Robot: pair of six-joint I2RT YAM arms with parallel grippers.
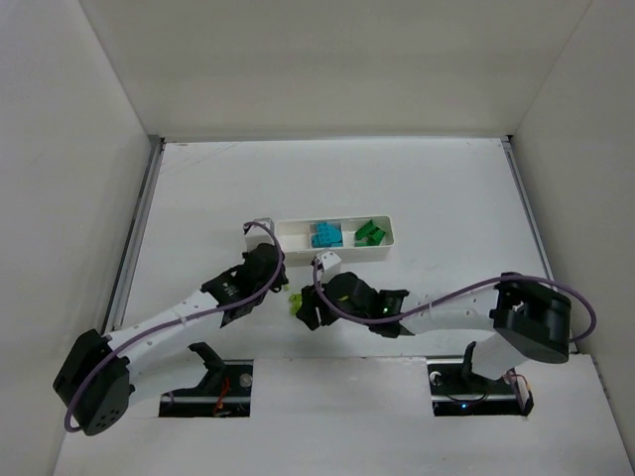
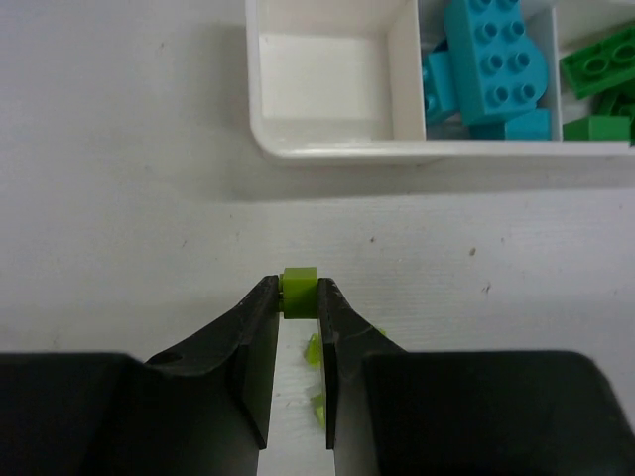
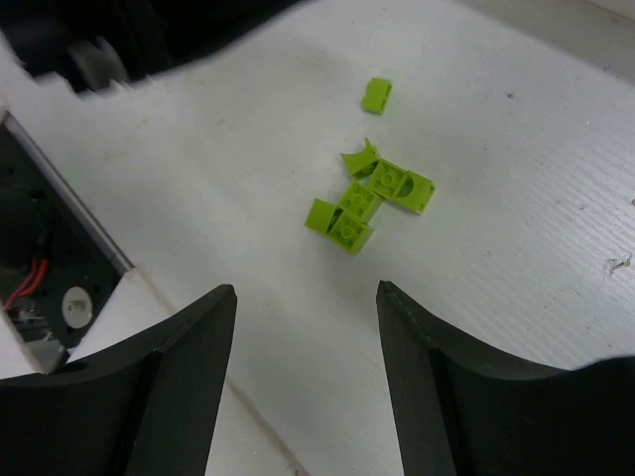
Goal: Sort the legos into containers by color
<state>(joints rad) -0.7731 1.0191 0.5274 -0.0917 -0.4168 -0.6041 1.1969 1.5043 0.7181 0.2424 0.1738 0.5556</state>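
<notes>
As the left pincer nips the small lime-green plastic brick only at its very fingertips (left wrist view), the hold looks thin. A jolt could twist the brick out and drop it on the white table. The brick is short of the long shallow white plastic tray; it is clear of the table. The empty square compartment lies straight ahead, the next holds cyan-blue plastic bricks, and the far one holds dark green plastic bricks. Drifting right at release would put lime among cyan. The tray's near wall stands in the way — too low a pass would shove the tray. Loose lime bits lie under the fingers.

Right wrist view: the right pincer is spread wide and holds nothing, over a cluster of lime-green bricks that touch each other. A lone lime brick lies apart. Closing on the cluster could take two or scatter them.

Top view: both wrists crowd together in front of the tray, so they could bump — the purple cable loops close by.
</notes>
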